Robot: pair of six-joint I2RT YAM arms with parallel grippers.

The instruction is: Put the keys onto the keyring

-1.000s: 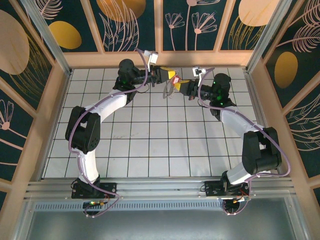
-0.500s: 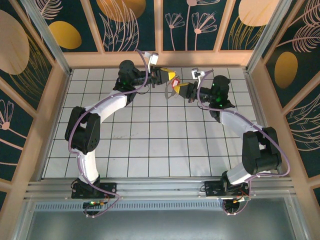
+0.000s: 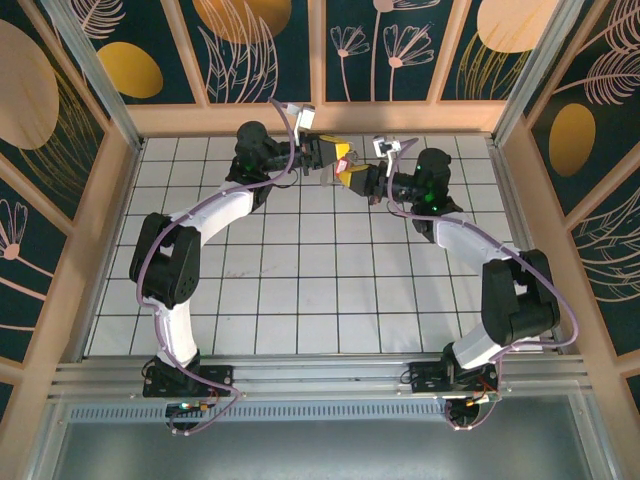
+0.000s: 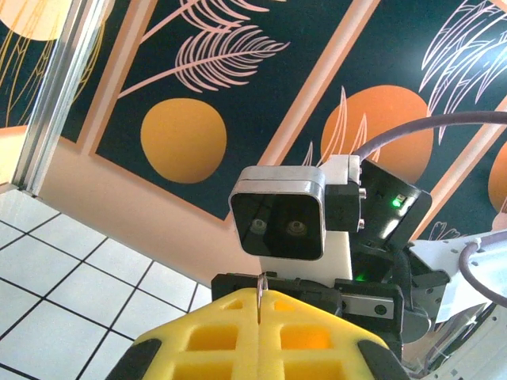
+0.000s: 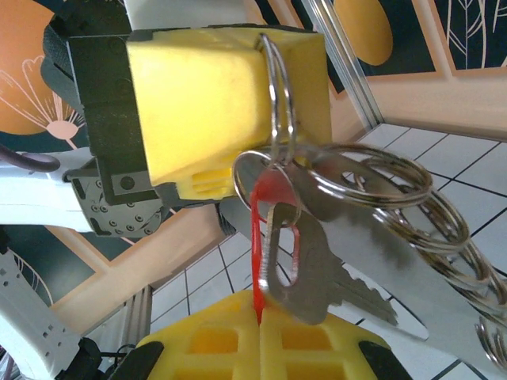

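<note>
Both hands meet in the air over the far middle of the table (image 3: 300, 280). The left hand (image 3: 337, 153) is closed, its yellow fingers (image 5: 214, 95) pinching the keyring (image 5: 277, 87) by the upper part of its loop, so the ring hangs edge-on from them. In the left wrist view a thin metal edge stands up from the seam of the shut fingertips. The right hand (image 5: 260, 336) is closed too, gripping the red key (image 5: 256, 229) by its lower end. The thin red part rises from between the fingertips up to the ring, where it touches or overlaps the wire; whether it has entered the coil I cannot tell. A silver key (image 5: 305, 269) with a slotted head hangs just beside it, apparently from the same ring, and a chain of linked rings (image 5: 424, 214) trails off to the right. The red key looks light, stiff and very thin, so it is likely to twist or slip between smooth pads if pushed sideways. It is best held flat across its head, with the hole left free. The keyring seems to be springy wire that resists being pried apart and will rock or turn in a pinch. A hold close to the split, with the loose silver key and chain hanging clear, should keep it steady while the red key is worked on.
</note>
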